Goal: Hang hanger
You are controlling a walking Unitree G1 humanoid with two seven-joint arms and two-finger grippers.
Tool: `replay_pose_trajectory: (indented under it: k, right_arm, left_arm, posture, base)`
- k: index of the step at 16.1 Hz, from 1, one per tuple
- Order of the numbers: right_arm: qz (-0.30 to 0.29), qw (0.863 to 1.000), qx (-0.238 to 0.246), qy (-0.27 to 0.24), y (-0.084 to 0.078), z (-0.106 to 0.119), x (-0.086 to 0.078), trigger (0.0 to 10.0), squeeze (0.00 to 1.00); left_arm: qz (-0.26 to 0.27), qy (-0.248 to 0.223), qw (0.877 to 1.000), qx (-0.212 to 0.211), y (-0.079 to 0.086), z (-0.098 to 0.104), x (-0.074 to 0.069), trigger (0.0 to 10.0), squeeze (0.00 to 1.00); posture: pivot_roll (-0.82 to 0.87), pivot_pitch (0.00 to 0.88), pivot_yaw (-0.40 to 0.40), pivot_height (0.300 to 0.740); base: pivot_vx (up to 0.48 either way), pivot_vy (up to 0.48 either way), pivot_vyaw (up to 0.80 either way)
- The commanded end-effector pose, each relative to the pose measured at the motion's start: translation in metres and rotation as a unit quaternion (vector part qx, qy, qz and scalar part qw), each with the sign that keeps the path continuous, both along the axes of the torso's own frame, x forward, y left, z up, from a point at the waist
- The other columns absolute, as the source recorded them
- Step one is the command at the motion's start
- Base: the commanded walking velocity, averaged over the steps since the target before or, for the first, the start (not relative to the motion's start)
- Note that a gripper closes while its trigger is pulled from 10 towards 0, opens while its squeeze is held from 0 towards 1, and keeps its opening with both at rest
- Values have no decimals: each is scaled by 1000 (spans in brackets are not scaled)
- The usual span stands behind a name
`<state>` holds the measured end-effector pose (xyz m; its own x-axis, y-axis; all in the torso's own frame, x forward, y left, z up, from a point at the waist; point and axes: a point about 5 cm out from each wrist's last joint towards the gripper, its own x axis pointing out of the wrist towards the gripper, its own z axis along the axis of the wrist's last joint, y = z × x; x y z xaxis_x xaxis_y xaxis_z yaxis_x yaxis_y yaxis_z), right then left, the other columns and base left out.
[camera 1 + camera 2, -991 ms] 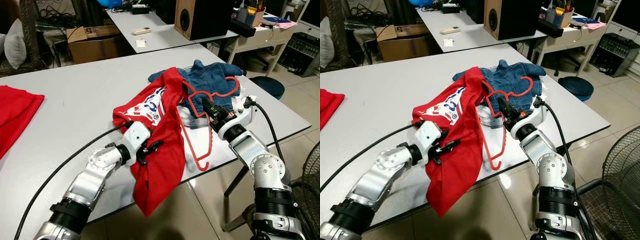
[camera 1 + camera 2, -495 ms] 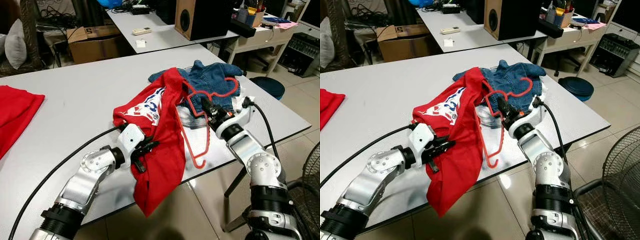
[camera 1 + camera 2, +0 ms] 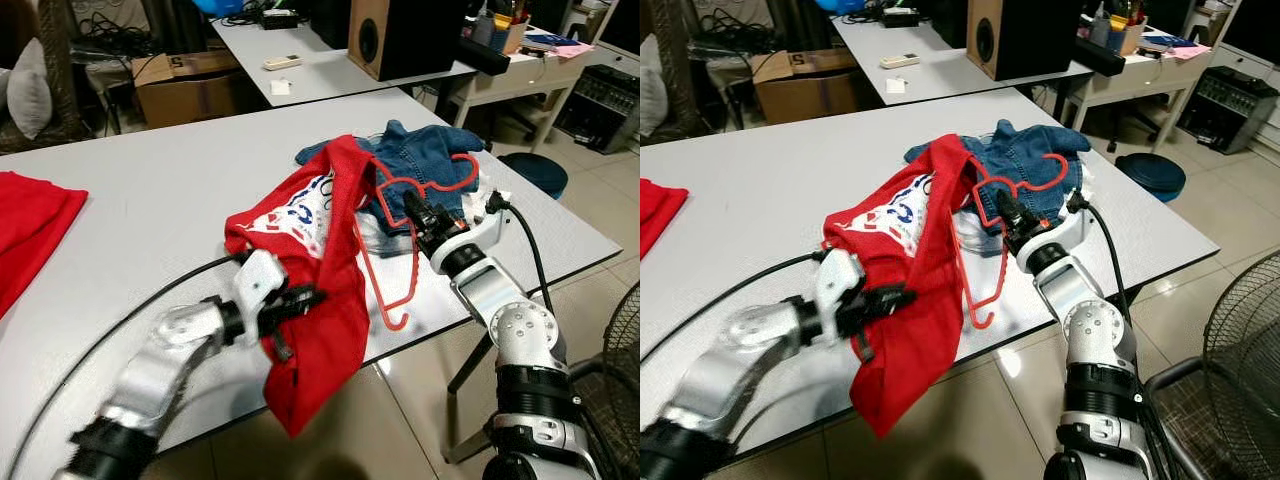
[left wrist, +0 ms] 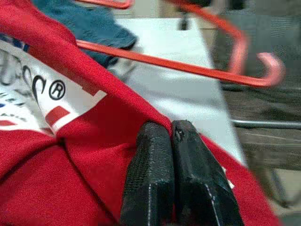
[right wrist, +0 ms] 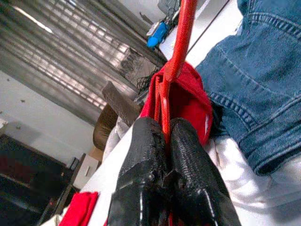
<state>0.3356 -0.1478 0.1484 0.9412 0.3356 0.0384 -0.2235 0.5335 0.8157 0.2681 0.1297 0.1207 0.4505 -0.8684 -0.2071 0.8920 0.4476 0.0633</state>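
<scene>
Your right gripper (image 3: pixel 415 217) jaws pinch the red hanger (image 3: pixel 392 262), its hook (image 3: pixel 396 319) hanging below them past the worktop (image 3: pixel 150 200) edge; left gripper (image 3: pixel 295 300) jaws clamp the red shirt (image 3: pixel 325 300) alongside.

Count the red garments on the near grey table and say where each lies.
2. A red printed shirt drapes over the table's front edge, pinched by the left gripper. A folded red cloth lies at the table's far left, cut off by the picture's edge. More could sit beyond it.
</scene>
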Motion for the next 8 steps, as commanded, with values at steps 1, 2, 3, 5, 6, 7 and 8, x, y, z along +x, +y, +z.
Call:
replay_pose_trajectory:
  k: [1,2,3,5,6,7,8]
  right_arm:
    - [-7,1000,11,-2,-1,4,3,10000,0]
    - [-11,1000,15,0,-2,4,5,10000,0]
    - [-19,1000,25,5,-3,4,8,10000,0]
    - [-38,998,55,20,-6,2,16,10000,0]
    - [-44,996,67,25,-7,2,18,10000,0]
    - [-56,994,85,32,-7,2,23,10000,0]
    - [-68,990,114,36,-7,4,30,10000,0]
  left_arm:
    - [-16,10,1000,-5,3,2,-3,0,0]
    - [-32,20,999,-4,7,4,-6,0,0]
    - [-60,36,998,-7,13,8,-11,0,0]
    - [-84,63,994,-14,26,16,-15,0,0]
    - [-91,73,993,-15,29,18,-16,0,0]
    - [-107,92,990,-19,33,22,-20,0,0]
    - [-125,113,985,-22,36,25,-25,0,0]
  posture:
    - [20,0,6,740]
    - [20,0,6,740]
    - [20,0,5,740]
    - [21,0,6,740]
    - [21,0,6,740]
    - [24,0,4,740]
    - [29,0,-1,740]
  base:
    - [0,0,0]
    - [0,0,0]
    - [0,0,0]
    - [0,0,0]
    - [0,0,0]
    - [0,0,0]
    - [0,0,0]
